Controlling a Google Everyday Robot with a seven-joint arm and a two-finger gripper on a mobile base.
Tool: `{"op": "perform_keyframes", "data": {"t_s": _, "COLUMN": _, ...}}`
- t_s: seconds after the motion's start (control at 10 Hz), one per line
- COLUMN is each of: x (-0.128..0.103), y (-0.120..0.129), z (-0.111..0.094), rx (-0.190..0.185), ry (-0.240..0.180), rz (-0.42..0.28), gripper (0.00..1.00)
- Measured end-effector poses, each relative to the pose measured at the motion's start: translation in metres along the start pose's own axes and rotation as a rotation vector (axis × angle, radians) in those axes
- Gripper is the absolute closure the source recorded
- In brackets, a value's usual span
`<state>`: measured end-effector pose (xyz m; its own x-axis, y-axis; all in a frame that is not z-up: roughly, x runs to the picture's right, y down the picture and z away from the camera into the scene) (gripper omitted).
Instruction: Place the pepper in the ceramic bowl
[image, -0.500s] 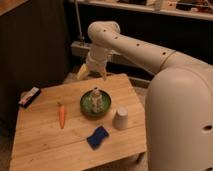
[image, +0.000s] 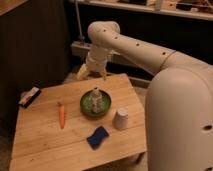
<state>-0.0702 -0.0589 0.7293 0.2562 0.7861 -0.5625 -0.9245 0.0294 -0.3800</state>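
The orange pepper (image: 62, 115) lies on the wooden table (image: 45, 145), left of centre, its green stem pointing away from me. To its right stands the dark green ceramic bowl (image: 84, 107), with a pale upright object (image: 95, 99) inside it. My gripper (image: 93, 74) hangs above the table's far edge, behind the bowl and well away from the pepper. Its yellowish fingers (image: 82, 73) are spread open and hold nothing.
An upturned white cup (image: 120, 119) stands just right of the bowl. A blue sponge (image: 97, 137) lies near the front edge. A black and white object (image: 29, 96) sits at the table's far left corner. My large white arm fills the right side.
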Motion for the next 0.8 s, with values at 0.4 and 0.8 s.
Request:
{"op": "perform_keyframes", "data": {"t_s": 0.4, "x": 0.0001, "y": -0.0004, "z": 0.0002, "rx": 0.0, "ry": 0.0, "rz": 0.001, "gripper": 0.2}}
{"op": "perform_keyframes", "data": {"t_s": 0.8, "x": 0.0002, "y": -0.0012, "z": 0.0013, "rx": 0.0, "ry": 0.002, "rz": 0.002, "gripper": 0.2}}
